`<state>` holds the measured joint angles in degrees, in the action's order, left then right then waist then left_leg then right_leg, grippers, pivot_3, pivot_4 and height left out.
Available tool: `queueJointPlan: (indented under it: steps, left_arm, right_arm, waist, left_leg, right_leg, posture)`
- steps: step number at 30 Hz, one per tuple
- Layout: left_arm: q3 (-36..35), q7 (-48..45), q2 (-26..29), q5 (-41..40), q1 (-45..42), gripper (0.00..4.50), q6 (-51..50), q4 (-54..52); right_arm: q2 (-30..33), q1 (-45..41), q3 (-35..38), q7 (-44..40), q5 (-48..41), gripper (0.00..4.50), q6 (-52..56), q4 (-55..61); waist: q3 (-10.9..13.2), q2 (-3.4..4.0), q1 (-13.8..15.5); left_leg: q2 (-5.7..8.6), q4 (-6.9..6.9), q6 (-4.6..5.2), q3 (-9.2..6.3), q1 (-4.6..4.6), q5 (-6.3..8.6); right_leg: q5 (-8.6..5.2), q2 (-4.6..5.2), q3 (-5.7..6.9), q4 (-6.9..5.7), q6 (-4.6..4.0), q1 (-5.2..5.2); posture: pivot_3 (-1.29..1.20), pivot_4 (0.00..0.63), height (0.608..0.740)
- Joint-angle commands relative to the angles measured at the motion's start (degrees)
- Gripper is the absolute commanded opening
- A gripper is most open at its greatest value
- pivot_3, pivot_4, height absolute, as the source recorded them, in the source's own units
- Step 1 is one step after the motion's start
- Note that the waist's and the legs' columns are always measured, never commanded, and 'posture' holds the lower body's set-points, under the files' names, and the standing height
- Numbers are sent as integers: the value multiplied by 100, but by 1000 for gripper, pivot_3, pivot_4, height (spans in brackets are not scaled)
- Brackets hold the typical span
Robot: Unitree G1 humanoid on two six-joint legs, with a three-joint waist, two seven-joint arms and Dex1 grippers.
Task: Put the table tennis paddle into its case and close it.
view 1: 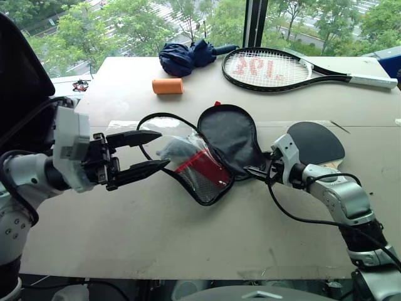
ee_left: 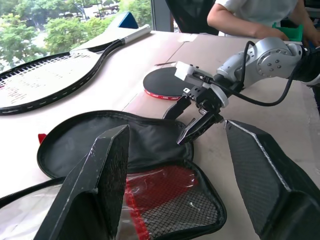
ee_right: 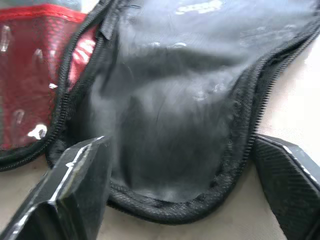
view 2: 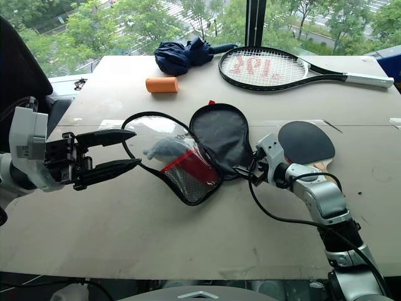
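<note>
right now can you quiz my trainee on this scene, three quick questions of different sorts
1. True or false: the table tennis paddle already lies inside the case.
2. Which tool is nearest the case's narrow end? A) left tool B) right tool
3. Fill in: the orange cylinder lies beside the folded blue ______.

Key: 1 false, it lies on the table beside the open case. 2 B. 3 umbrella.
</note>
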<state>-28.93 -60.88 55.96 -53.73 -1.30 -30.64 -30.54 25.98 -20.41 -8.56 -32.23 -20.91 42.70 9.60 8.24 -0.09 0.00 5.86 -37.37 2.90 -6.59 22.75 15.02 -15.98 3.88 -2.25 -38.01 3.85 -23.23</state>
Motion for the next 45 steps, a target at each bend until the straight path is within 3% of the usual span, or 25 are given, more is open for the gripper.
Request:
queueJointPlan:
  steps: [1,5,7,18,25,28,35,36,41,45]
  left_arm:
    - [-136,12,-6,-12,11,3056,30,-117]
    - [-82,-28,-30,73,37,3056,76,-122]
    - [-46,-27,-42,106,6,3056,90,-99]
    - [110,-76,-79,220,-115,3056,112,-32]
    - [204,-106,-80,212,-183,3056,115,-20]
    - [254,-134,-71,215,-244,3056,114,9]
    - [392,-262,1,200,-467,3056,56,110]
    - [406,-277,8,202,-487,3056,56,124]
    - [474,-363,25,175,-592,3056,24,150]
    - [515,-510,85,14,-657,3056,-122,142]
  right_arm:
    - [9,-30,118,-10,54,2510,-98,122]
    - [101,63,183,-62,20,679,19,243]
    - [195,152,219,-125,4,64,14,342]
    - [1312,954,1096,-597,-240,64,253,828]
    - [1521,1170,1204,-769,-521,64,606,1142]
    - [1546,1251,1223,-837,-686,979,803,1319]
    - [1773,1596,2357,-677,-884,4157,682,1787]
    - [1824,1647,2514,-608,-827,4439,653,1789]
    - [2133,2099,3037,-341,-340,4439,451,1499]
    - [2132,2364,3158,-137,-315,4439,908,1337]
  waist:
    - [0,0,-17]
    - [0,0,-68]
    - [0,0,-70]
    - [0,0,-55]
    - [0,0,-74]
    - [0,0,-64]
    - [0,0,-26]
    - [0,0,-27]
    - [0,0,-25]
    - [0,0,-22]
  left_leg:
    - [0,0,-1,-1,0,0]
    - [0,1,-2,-1,0,-1]
    - [0,1,-2,-1,0,-1]
    - [0,0,-2,-1,0,-1]
    - [-2,0,-2,0,-1,-1]
    - [-2,0,-2,0,-1,-1]
    - [0,-4,-1,1,2,-1]
    - [0,-4,-1,1,2,-1]
    - [-1,-3,-1,0,1,-1]
    - [-1,-4,-1,1,1,-1]
  right_leg:
    - [0,-1,1,-2,0,-1]
    - [0,-2,0,-4,0,-2]
    - [0,-3,-1,-4,0,-2]
    - [0,-1,-1,-3,0,0]
    - [0,-2,-3,-5,0,4]
    - [0,-1,-3,-5,0,5]
    - [0,2,-2,-3,1,6]
    - [0,2,-2,-3,1,6]
    - [0,0,0,-4,1,6]
    - [0,1,-1,-5,1,7]
  posture:
    - [0,150,723]
    - [0,150,723]
    - [0,150,723]
    - [0,150,723]
    - [0,150,723]
    - [0,150,723]
    - [0,150,723]
    - [0,150,723]
    - [0,150,723]
    - [0,150,723]
